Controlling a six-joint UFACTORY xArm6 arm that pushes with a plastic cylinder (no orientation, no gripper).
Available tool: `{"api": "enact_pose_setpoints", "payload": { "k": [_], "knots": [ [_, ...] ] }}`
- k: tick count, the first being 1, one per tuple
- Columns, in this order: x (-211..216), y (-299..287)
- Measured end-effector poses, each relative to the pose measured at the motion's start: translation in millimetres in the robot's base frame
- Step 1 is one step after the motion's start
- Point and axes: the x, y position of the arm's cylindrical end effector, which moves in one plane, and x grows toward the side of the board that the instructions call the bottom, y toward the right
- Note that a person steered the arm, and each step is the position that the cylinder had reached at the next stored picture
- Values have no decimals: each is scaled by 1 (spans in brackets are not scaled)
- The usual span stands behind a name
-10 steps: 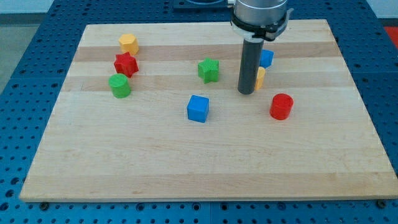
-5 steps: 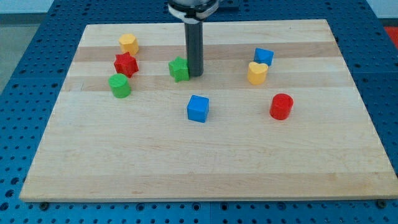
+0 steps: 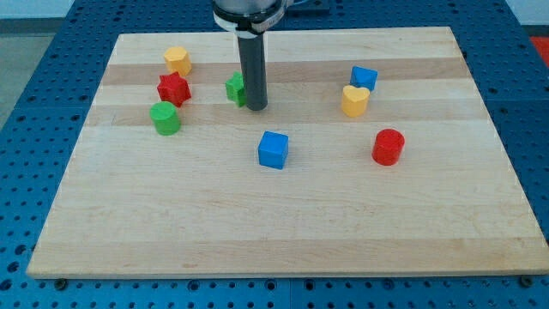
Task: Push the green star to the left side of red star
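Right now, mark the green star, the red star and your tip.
green star (image 3: 234, 87), camera view, on its visible left part; the rod covers its right side.
red star (image 3: 173, 87), camera view, on the middle of its top face.
my tip (image 3: 256, 107), camera view, on the rod's very lower end, right of the green star.

Green star (image 3: 234, 88) between red star (image 3: 172, 87) and my tip (image 3: 256, 108), touching the tip.

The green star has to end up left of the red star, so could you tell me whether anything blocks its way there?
Yes: the red star itself sits directly left of the green star, with my tip at the green star's right.
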Motion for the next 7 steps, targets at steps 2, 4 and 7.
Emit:
{"api": "enact_pose_setpoints", "payload": {
  "k": [2, 4, 7],
  "knots": [
    [-9, -1],
    [4, -1],
    [-21, -20]
  ]
}}
